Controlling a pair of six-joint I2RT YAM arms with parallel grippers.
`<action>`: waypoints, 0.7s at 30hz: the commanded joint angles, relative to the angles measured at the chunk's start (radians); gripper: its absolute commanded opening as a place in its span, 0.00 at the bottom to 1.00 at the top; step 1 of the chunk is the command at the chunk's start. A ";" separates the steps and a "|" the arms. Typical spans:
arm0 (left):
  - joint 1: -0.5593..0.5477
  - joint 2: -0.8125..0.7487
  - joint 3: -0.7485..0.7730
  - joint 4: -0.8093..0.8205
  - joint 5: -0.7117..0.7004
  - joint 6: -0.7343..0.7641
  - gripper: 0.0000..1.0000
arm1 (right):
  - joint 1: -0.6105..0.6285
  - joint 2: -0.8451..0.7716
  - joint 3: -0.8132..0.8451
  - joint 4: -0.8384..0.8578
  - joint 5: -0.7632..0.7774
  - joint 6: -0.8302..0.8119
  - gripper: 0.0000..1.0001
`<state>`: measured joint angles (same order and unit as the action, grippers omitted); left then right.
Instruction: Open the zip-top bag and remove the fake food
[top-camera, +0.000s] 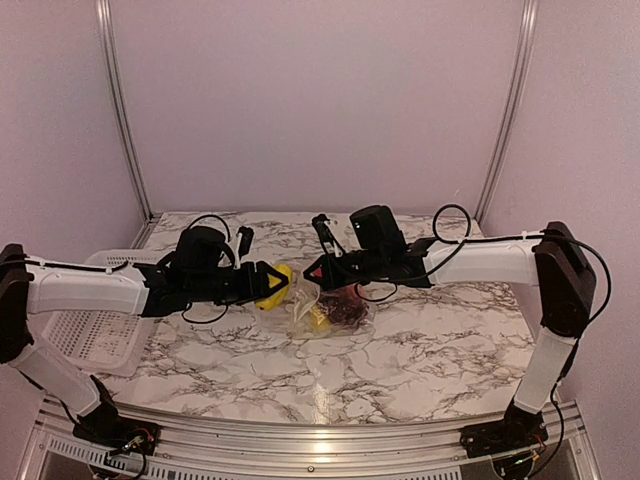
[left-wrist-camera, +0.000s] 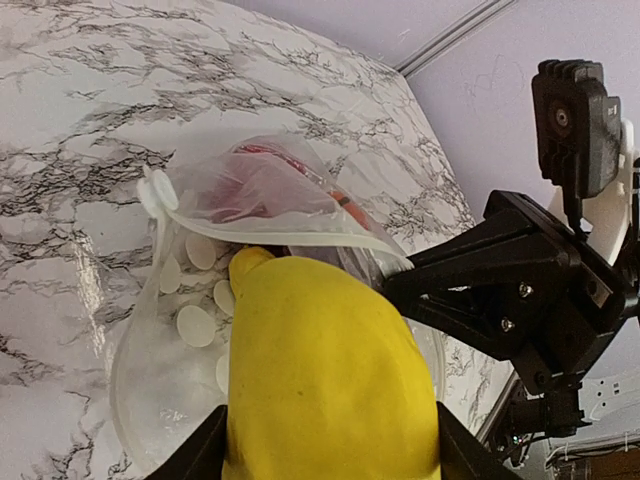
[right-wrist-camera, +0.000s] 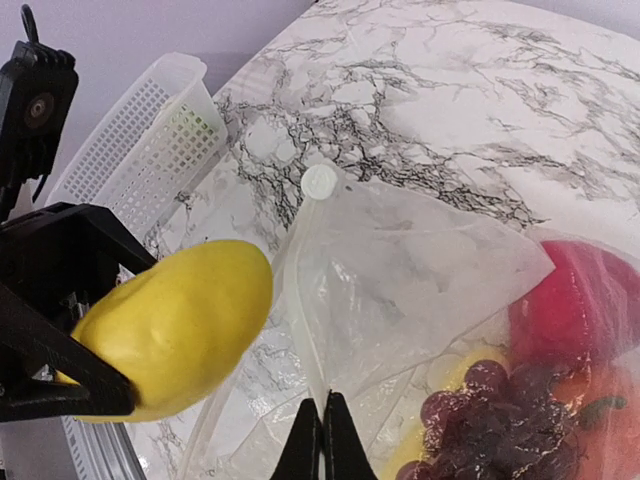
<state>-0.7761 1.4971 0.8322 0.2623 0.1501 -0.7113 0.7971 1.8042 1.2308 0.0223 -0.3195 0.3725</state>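
Observation:
The clear zip-top bag (top-camera: 318, 308) lies mid-table with its mouth open toward the left; it also shows in the left wrist view (left-wrist-camera: 260, 200) and the right wrist view (right-wrist-camera: 400, 270). My left gripper (top-camera: 262, 285) is shut on a yellow fake food piece (left-wrist-camera: 325, 380) just outside the bag's mouth; the piece also shows in the right wrist view (right-wrist-camera: 175, 330). My right gripper (right-wrist-camera: 322, 435) is shut on the bag's top edge and holds it up. Inside the bag are dark grapes (right-wrist-camera: 500, 425), a red round piece (right-wrist-camera: 585, 300) and a yellow piece (top-camera: 318, 320).
A white lattice basket (top-camera: 95, 330) stands at the table's left edge, under the left arm; it also shows in the right wrist view (right-wrist-camera: 140, 150). The marble table (top-camera: 440, 340) reaches to the walls behind. The right arm (left-wrist-camera: 520, 290) fills the right of the left wrist view.

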 joint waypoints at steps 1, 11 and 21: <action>0.097 -0.168 -0.087 -0.061 0.020 -0.015 0.49 | -0.013 -0.019 -0.015 0.010 0.018 -0.007 0.00; 0.540 -0.470 -0.203 -0.277 -0.015 -0.003 0.49 | -0.015 -0.023 -0.031 0.014 0.003 -0.012 0.00; 0.949 -0.489 -0.250 -0.374 -0.023 0.050 0.54 | -0.015 -0.019 -0.033 0.019 -0.008 -0.016 0.00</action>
<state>0.0921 1.0054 0.5915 -0.0368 0.1421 -0.7113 0.7918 1.8042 1.2064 0.0292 -0.3241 0.3679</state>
